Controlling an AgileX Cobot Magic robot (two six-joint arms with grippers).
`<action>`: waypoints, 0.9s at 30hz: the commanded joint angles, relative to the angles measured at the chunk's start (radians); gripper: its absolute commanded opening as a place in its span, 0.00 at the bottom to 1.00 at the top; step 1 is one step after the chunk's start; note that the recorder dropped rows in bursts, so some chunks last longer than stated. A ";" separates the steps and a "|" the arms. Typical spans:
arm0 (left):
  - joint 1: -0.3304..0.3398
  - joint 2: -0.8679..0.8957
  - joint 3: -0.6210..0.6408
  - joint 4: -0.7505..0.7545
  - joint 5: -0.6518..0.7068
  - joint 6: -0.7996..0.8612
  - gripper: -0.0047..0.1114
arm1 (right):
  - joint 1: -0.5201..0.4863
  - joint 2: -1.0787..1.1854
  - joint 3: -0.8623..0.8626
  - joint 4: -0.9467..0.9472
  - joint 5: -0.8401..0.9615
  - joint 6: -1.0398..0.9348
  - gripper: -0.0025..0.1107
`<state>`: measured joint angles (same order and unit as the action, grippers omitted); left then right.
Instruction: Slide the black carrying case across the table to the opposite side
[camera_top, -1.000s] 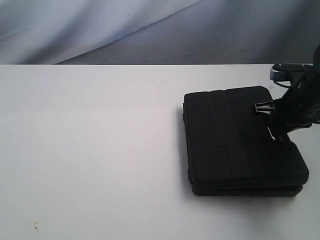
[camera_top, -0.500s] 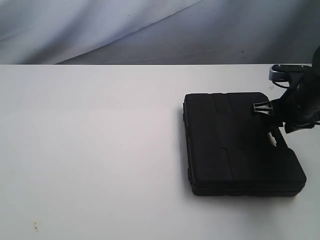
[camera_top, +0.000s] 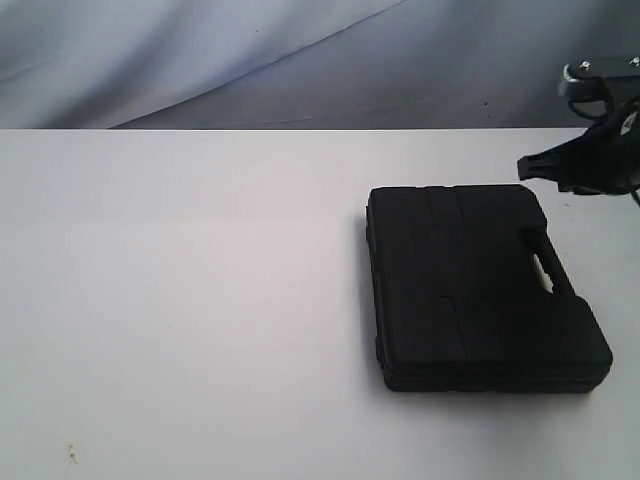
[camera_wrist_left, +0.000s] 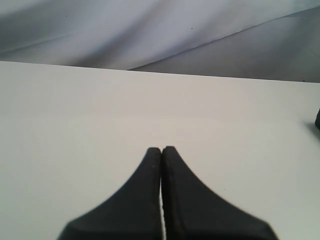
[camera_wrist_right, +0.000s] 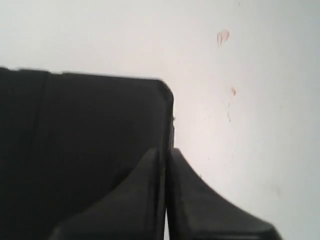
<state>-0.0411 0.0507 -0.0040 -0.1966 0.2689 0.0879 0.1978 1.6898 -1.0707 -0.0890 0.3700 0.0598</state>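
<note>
The black carrying case (camera_top: 480, 285) lies flat on the white table (camera_top: 200, 300), right of the middle, its handle facing right. My right gripper (camera_top: 530, 163) hangs above and beyond the case's far right corner, apart from it, fingers pressed together and empty. In the right wrist view the case (camera_wrist_right: 80, 140) fills the left part and the shut right gripper (camera_wrist_right: 165, 150) sits over its edge. My left gripper (camera_wrist_left: 161, 149) is shut with nothing in it over bare table (camera_wrist_left: 75, 115); it does not show in the exterior view.
A grey wrinkled cloth backdrop (camera_top: 300, 60) rises behind the table's far edge. Faint red smears (camera_wrist_right: 223, 36) mark the tabletop beside the case. A small speck (camera_top: 70, 450) sits near the front left.
My right gripper has lifted off the case's handle side and risen up and to the right. The case settled flat about half a second ago and has not moved since.
</note>
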 joint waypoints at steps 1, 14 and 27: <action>0.003 -0.003 0.004 0.000 -0.003 -0.001 0.04 | 0.002 -0.145 0.114 -0.015 -0.215 -0.066 0.02; 0.003 -0.003 0.004 0.000 -0.003 -0.001 0.04 | 0.002 -0.728 0.383 0.001 -0.597 -0.277 0.02; 0.003 -0.003 0.004 0.000 -0.003 -0.001 0.04 | 0.002 -1.362 0.407 0.048 -0.140 -0.422 0.02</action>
<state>-0.0411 0.0507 -0.0040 -0.1966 0.2689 0.0879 0.1978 0.4089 -0.6680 -0.0473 0.1692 -0.3688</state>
